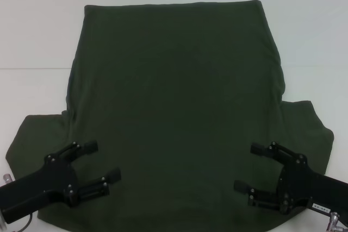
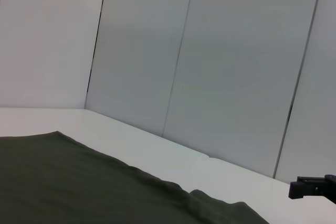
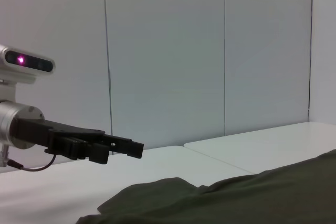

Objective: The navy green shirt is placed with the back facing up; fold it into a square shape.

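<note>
The dark green shirt lies spread flat on the white table, its hem at the far side and its sleeves out to either side near me. My left gripper hovers open over the shirt's near left part, beside the left sleeve. Over the near right part my right gripper stands open too, nothing between its fingers. In the left wrist view the shirt fills the lower corner and the right gripper's tip shows at the edge. The right wrist view holds the shirt and the left gripper farther off.
The white table shows bare around the shirt at the far left and far right. Pale wall panels stand behind the table. A seam line crosses the tabletop.
</note>
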`<state>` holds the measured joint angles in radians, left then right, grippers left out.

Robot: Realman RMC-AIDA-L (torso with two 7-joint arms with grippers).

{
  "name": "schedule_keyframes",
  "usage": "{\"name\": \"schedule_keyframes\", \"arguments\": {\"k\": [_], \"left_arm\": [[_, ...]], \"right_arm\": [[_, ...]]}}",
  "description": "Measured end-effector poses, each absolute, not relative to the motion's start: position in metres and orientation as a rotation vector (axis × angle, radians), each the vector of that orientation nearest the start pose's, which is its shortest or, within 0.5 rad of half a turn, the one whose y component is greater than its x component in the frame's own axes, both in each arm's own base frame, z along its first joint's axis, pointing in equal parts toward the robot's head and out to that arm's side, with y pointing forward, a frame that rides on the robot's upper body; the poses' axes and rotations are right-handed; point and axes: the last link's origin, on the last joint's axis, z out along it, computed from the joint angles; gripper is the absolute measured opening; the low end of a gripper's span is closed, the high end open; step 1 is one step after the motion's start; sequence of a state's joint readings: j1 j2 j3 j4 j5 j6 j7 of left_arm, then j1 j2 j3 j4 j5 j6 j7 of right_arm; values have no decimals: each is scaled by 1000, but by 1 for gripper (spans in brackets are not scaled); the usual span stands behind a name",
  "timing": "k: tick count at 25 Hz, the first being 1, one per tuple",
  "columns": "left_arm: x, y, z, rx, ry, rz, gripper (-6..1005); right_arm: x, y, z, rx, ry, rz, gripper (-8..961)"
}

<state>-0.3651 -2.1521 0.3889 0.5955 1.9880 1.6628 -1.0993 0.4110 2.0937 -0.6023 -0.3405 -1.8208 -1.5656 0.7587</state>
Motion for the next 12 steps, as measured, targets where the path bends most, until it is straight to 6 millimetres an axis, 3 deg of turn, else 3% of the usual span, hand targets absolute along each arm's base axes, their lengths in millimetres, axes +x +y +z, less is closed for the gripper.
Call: {"name": "schedule_keyframes", "arguments": {"k": [6,12], "left_arm": [[-306,274,3,-2412,-705,-956,948],[-312,292,20,-2333,-1107,-979,944]], "right_arm": [[294,276,-34,-2502,318,893,938],[294,277,-35,-2503,319,892,938]]}}
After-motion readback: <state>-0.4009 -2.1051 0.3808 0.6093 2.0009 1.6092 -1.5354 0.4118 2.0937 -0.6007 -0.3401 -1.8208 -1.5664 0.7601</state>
